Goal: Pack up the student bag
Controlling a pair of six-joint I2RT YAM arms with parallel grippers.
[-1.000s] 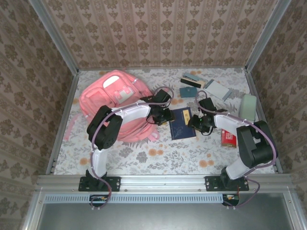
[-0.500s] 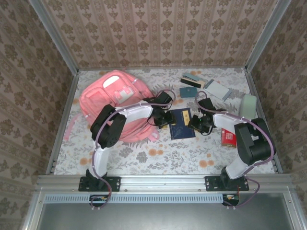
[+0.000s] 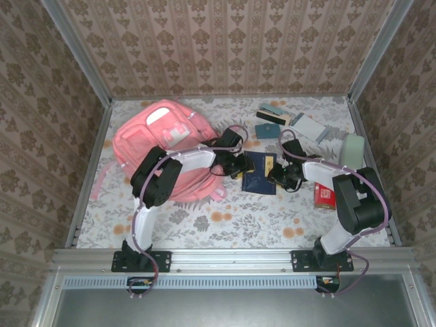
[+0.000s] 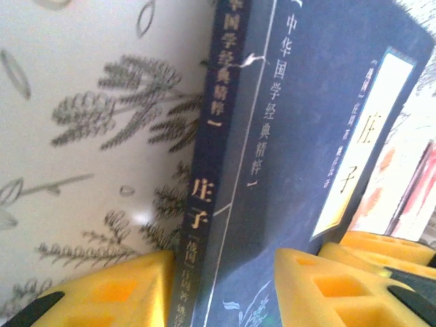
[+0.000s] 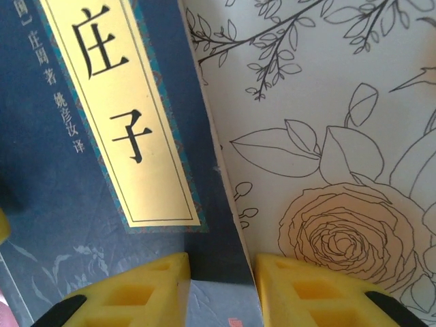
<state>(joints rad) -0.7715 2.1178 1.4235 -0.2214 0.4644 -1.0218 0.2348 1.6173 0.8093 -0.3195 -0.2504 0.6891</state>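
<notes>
The bag (image 3: pixel 158 143) lies flat in the upper left of the bench (image 3: pixel 225 221) in the top view. It is big, soft and pink, with white-trimmed front pockets facing up, a pale panel near its top end and a pink strap trailing off toward the left edge. Just right of it, near the middle of the frame, lies a dark blue book (image 3: pixel 261 174) with a yellow title strip. The left claw (image 3: pixel 239 167) is at the book's left edge, between bag and book. In its wrist view the yellow fingers (image 4: pixel 116 289) stand partway apart with the spine running down between them; I cannot tell whether they press on it. The right claw (image 3: pixel 276 176) is at the book's right edge. Its jaws are also partly apart, one finger (image 5: pixel 136 286) over the cover and the other over the flowered cloth, with the book's edge in the gap and nothing clamped. Compared with a second ago, the left claw has moved right, up to the book, and its elbow has followed. The book has shifted slightly up the frame, the right claw has barely moved, and the bag lies where it did.
</notes>
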